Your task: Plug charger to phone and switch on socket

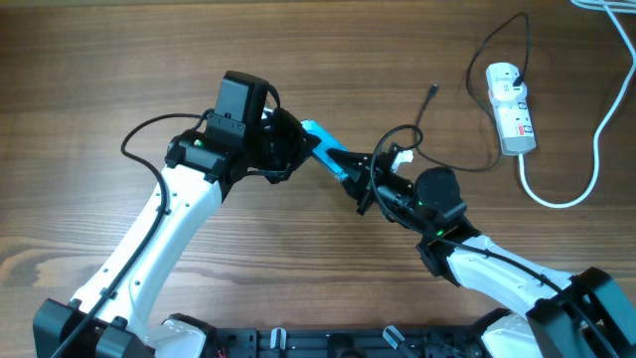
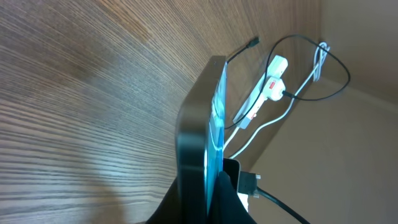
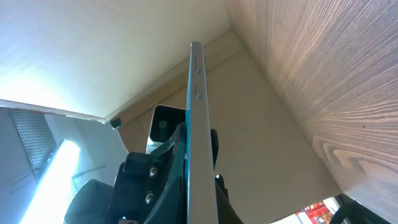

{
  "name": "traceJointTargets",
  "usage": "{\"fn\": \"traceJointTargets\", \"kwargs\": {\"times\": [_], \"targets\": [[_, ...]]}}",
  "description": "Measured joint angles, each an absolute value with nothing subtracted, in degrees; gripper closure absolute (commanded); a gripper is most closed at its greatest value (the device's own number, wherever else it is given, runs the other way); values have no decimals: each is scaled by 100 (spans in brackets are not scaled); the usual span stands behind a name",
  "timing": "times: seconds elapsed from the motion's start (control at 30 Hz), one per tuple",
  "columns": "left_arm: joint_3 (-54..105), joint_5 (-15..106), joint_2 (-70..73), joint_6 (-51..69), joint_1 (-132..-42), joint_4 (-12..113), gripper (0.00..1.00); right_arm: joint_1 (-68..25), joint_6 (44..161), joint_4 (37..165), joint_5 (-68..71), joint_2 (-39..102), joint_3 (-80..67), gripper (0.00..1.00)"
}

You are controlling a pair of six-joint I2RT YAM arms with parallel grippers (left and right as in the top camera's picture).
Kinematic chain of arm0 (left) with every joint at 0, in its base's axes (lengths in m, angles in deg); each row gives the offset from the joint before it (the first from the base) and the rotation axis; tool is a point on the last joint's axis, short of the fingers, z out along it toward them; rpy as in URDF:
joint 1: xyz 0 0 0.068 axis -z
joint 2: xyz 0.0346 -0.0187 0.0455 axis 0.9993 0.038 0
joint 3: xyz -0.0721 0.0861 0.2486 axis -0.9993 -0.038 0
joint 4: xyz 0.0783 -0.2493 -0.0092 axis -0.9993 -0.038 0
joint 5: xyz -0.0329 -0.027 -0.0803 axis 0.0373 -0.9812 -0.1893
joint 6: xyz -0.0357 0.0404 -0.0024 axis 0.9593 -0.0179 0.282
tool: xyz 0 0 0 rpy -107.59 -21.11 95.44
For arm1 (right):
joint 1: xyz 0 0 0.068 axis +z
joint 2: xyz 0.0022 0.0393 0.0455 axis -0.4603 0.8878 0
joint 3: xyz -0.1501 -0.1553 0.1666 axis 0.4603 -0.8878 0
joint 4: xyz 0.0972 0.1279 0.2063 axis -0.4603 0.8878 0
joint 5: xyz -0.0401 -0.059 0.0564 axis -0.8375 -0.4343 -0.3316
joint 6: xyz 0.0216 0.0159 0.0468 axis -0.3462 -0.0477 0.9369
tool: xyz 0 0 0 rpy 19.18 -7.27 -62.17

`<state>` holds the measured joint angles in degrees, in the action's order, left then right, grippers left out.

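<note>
Holding entry: phone [image 1: 320, 144], centre frame, above the bench [image 1: 99, 60], clamped edge-on by left claw [image 1: 288, 139] and right claw [image 1: 363, 184] together. Loose charger tip [image 1: 430, 94]: upper centre; socket [image 1: 510, 107]: upper right. We advise one claw alone gripping firmly, the other fetching the tip.

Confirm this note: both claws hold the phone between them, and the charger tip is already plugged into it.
Not quite. The left claw and right claw do hold the phone, but the charger tip lies loose on the table, apart from it; the overhead view shows this.
</note>
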<state>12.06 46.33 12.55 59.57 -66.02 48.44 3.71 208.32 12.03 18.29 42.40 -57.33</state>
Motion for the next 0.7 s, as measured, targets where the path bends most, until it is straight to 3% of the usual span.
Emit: {"fn": "traceJointTargets", "kwargs": {"times": [0.03,0.1,0.23,0.3,0.37,0.43,0.5,0.57,0.6,0.7], "targets": [[1206,4635,1255,5981,-6602,4846,96,371,20832,1203,1827,4240,-5733,95],[1206,4635,1255,6020,-6602,4852,96,371,20832,1203,1827,4240,-5733,72],[1193,4633,1262,5992,-6547,5102,96,419,20693,1227,2135,4238,-5716,55],[1164,4355,1264,5951,-6727,5259,96,416,20671,1251,2201,4238,-5668,37],[1132,4010,1277,5529,-7194,5228,96,423,20607,2022,2310,4187,-5570,27],[1101,3776,1308,5102,-7607,5025,96,434,20273,2853,2081,4124,-5460,4],[1112,3210,1325,4324,-8532,4531,96,471,19305,3791,1578,4131,-5517,1],[1132,2661,1325,3441,-9179,3548,96,480,17412,4064,809,4168,-5594,1],[1132,2382,1340,3017,-9354,3095,96,475,16374,4040,483,4168,-5594,2],[1134,1628,1520,2071,-9255,2785,96,475,14929,4062,52,4168,-5594,2]]}}
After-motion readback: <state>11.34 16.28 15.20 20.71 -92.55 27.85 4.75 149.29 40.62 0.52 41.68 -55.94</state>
